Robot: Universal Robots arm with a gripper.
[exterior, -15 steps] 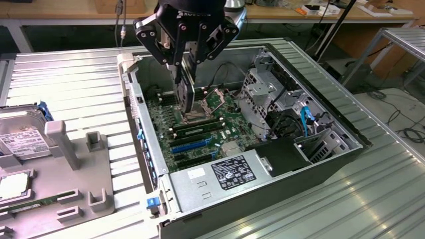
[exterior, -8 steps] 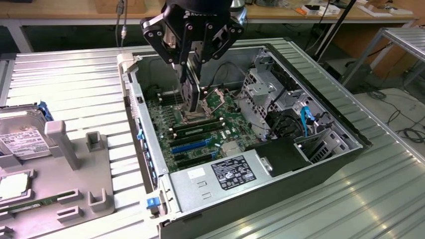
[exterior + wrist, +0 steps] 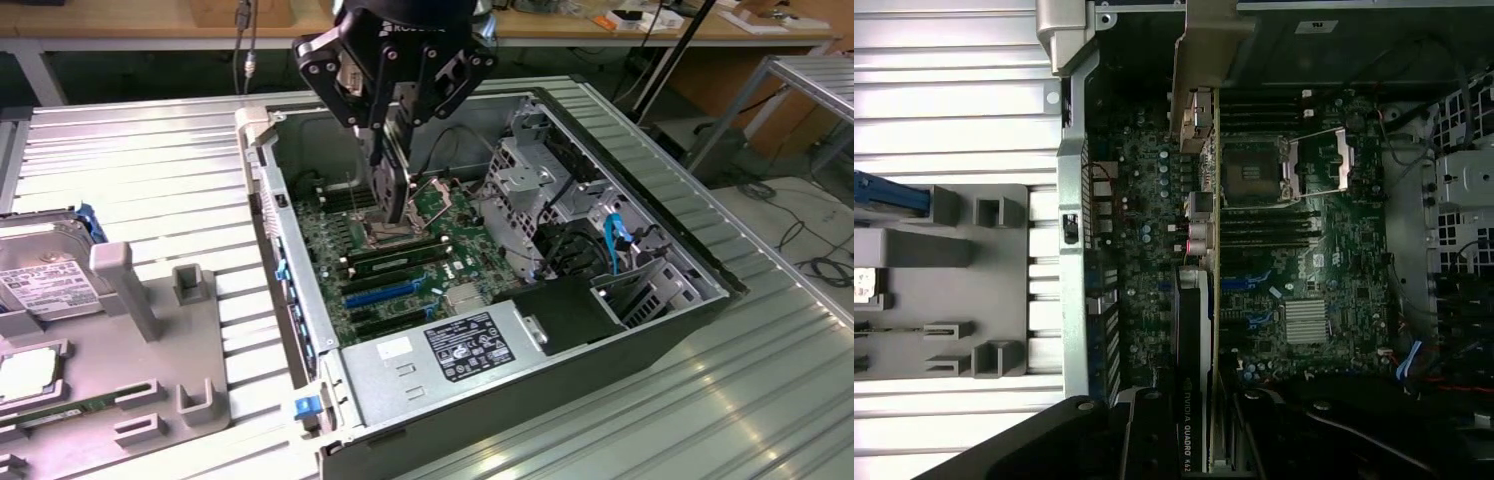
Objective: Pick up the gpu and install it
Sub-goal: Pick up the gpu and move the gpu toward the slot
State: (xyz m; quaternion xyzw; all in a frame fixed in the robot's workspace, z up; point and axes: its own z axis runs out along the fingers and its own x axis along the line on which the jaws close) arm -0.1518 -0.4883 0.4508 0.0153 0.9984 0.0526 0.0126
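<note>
Your claw (image 3: pixel 391 118) is pinching the gpu (image 3: pixel 392 185), which is hanging at six o'clock from it in the exterior view, long axis twelve-to-six, above the motherboard (image 3: pixel 451 262) inside the open case (image 3: pixel 276 215), blue slots (image 3: pixel 382 294) lying at six.

The gpu (image 3: pixel 1192 330) hangs edge-on above the motherboard (image 3: pixel 1324 270)

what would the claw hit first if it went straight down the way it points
The gpu held in the claw would land first, on the motherboard, seemingly beside the cpu socket; depth is hard to judge.
</note>
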